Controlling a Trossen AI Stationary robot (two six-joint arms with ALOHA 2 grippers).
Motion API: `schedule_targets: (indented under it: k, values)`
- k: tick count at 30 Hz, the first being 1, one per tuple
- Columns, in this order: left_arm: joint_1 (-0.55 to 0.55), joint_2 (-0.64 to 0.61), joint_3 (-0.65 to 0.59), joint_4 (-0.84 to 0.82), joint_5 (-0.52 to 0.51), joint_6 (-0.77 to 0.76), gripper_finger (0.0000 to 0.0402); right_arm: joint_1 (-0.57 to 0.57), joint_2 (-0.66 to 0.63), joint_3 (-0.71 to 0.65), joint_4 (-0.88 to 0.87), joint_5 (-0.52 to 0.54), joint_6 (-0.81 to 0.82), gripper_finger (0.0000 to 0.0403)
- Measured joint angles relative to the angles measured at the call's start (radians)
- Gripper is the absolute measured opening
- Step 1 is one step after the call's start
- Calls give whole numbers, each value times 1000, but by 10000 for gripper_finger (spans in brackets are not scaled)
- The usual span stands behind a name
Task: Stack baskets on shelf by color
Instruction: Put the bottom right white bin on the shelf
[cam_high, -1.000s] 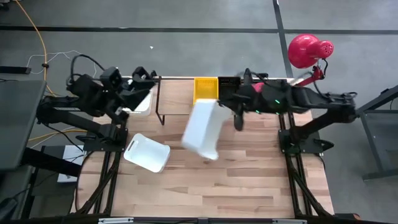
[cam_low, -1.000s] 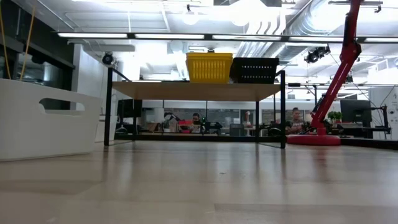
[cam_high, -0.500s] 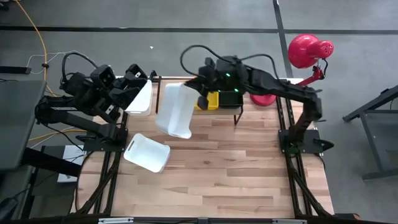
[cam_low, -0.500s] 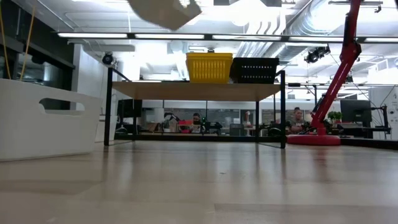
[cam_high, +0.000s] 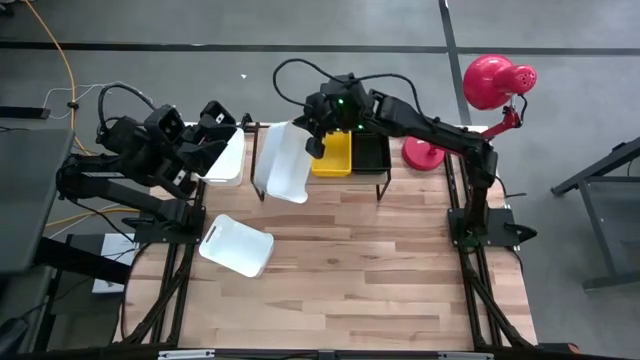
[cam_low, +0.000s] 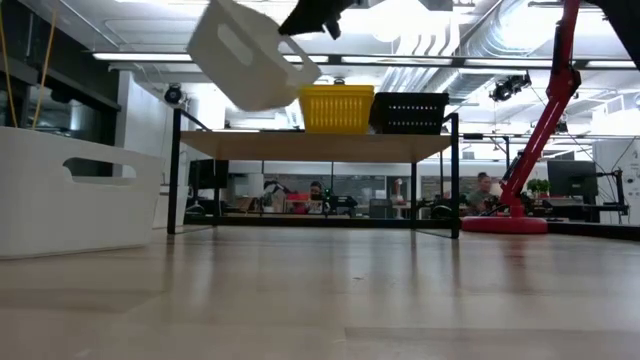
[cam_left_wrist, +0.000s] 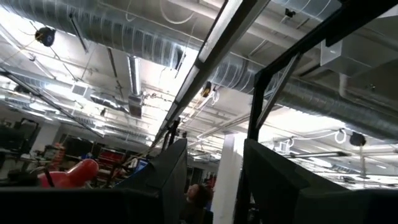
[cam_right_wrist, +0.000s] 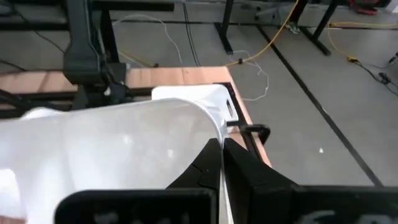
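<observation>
My right gripper (cam_high: 316, 140) is shut on a white basket (cam_high: 282, 160) and holds it in the air over the shelf's (cam_low: 315, 146) left half; in the low view this basket (cam_low: 250, 55) hangs tilted above the plank. A yellow basket (cam_low: 335, 107) and a black basket (cam_low: 408, 112) stand side by side on the shelf top. Another white basket (cam_high: 225, 155) sits at the shelf's left end, beside my open left gripper (cam_high: 222, 128), which points upward. A third white basket (cam_high: 237, 245) rests on the table, near the left side. My right gripper pinches the white basket's rim (cam_right_wrist: 222, 180) between its two fingers (cam_right_wrist: 249, 174), near one corner of the basket (cam_low: 300, 38). The fingers come from above and from the table's right. The basket is lifted clear and hangs tilted below them.
A red lamp (cam_high: 495, 80) stands on the table, right of the shelf. The shelf's black tube legs (cam_low: 175, 170) rise from the table's far part. Bare tabletop (cam_high: 380, 260) spreads across the middle and near side. People sit in the room behind (cam_low: 478, 190).
My right gripper has carried the white basket down from over the table's middle toward the far left, ending above the shelf's left half. The basket stayed lifted and has since come down into the low view, tilted. The gripper kept its hold.
</observation>
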Motion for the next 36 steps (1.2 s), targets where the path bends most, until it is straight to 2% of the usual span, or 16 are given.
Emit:
schedule_targets:
  k: [16,21,27,31,36]
  values:
    - [0,1,0,-1,-96,70,145,-67,59,-1,3,-35,-82,0]
    - [0,2,0,0,-123,72,145,-67,62,-1,16,30,-107,0]
    - [0,2,0,0,-140,72,145,-78,62,-1,22,43,-121,4]
    - [0,2,0,-1,-153,72,145,-87,62,-2,13,33,-119,31]
    - [0,2,0,0,-159,107,145,-93,62,-2,19,30,-119,97]
